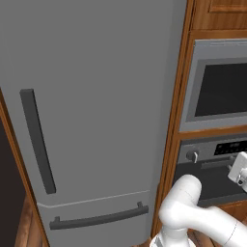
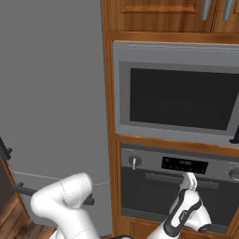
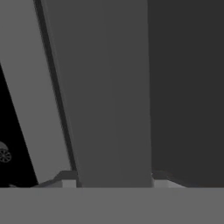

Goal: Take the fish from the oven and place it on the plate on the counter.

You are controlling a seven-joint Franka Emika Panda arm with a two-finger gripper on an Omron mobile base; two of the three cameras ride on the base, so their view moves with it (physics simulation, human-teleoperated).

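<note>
The oven has its door closed, below a round knob and a dark display strip. My gripper reaches up to the door's horizontal handle, right of its middle. In the hand view the grey handle bar fills the gap between my two fingertips, which press against its sides. In the left base view the gripper sits at the right edge against the oven front. The fish is hidden behind the door. The plate and the counter are out of view.
A tall grey fridge with dark handles stands left of the oven. A grey-framed, dark-windowed unit sits directly above the oven, with wooden cabinets over it. Wooden trim separates fridge and oven column.
</note>
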